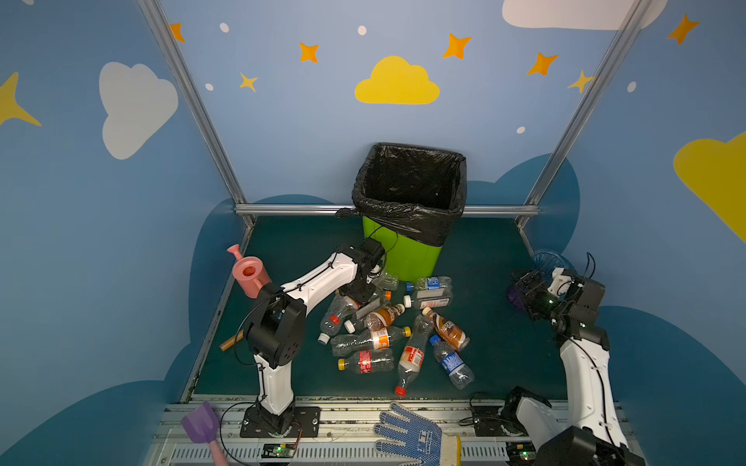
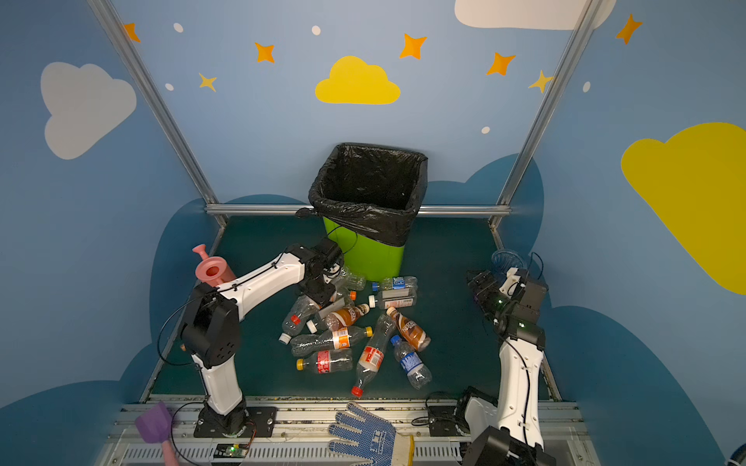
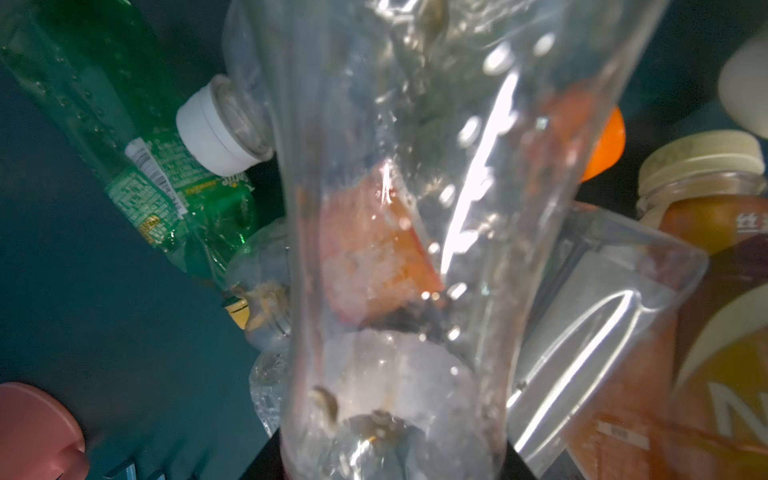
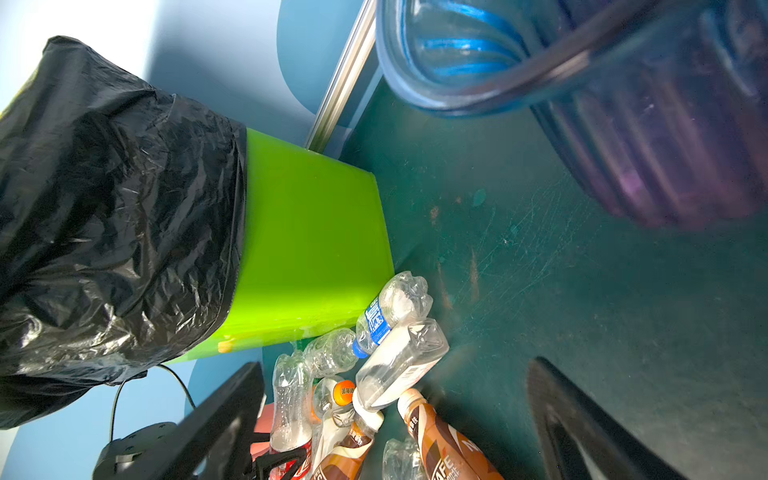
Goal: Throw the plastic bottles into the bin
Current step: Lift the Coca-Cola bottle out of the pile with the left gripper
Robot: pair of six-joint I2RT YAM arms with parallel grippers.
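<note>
Clear thin plastic, likely light, slick and crushable: the bottle [image 3: 395,208] filling mid-frame sits pinched near its waist in the left gripper [image 3: 390,461]; right gripper [image 4: 399,415] gapes empty.

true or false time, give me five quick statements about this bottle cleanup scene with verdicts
1. The bin stands upright with a black bag over its rim. True.
2. The right gripper holds a bottle. False: its jaws are wide open and empty, near the blue vase.
3. The pink watering can lies in the bottle pile. False: it stands apart, by the left edge of the mat.
4. A clear bottle sits between the left gripper's jaws. True.
5. Every bottle is in the bin. False: a pile of bottles lies on the mat in front of it.
</note>
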